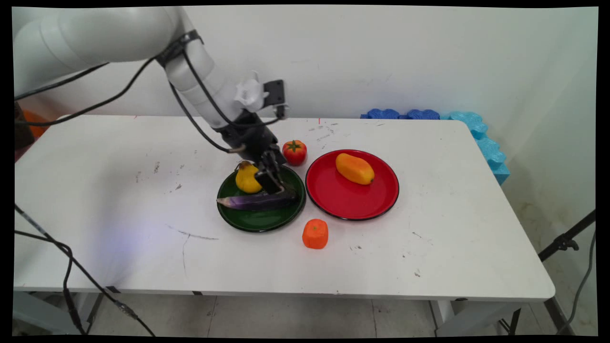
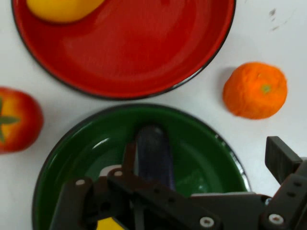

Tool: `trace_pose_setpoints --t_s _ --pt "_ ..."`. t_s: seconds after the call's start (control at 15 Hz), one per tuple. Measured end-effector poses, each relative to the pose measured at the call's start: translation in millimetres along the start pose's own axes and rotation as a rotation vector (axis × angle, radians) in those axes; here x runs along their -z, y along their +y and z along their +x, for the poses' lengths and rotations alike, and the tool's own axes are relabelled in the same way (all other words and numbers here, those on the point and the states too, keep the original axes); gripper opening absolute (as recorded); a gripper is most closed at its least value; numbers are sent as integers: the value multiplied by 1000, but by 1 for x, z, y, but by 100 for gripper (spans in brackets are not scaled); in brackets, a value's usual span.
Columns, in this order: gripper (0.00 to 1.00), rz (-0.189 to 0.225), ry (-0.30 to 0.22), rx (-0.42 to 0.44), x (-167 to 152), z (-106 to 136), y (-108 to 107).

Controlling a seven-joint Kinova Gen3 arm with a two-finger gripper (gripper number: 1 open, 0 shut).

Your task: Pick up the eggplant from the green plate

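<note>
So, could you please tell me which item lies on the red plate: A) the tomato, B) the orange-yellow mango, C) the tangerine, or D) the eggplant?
B: the orange-yellow mango lies on the red plate, whereas the tomato and the tangerine sit on the table and the eggplant lies in the green plate.

No lettering, brand, number or sign can be read anywhere in either view. The worktop point(image 1: 429, 238) carries only dark scuffs and specks, and two tiny red ticks at its far edge may be tape or pen marks, too small to tell. The red plate point(image 1: 352, 200), the green plate point(image 1: 257, 221) and the black linkage of the end effector point(image 2: 144, 191) are all plain, with no label showing.
</note>
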Motion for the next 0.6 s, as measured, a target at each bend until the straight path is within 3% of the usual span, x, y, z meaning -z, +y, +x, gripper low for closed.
trace_pose_setpoints --t_s 0.6 --pt "100 -31 1 -10 -26 -46 -18"
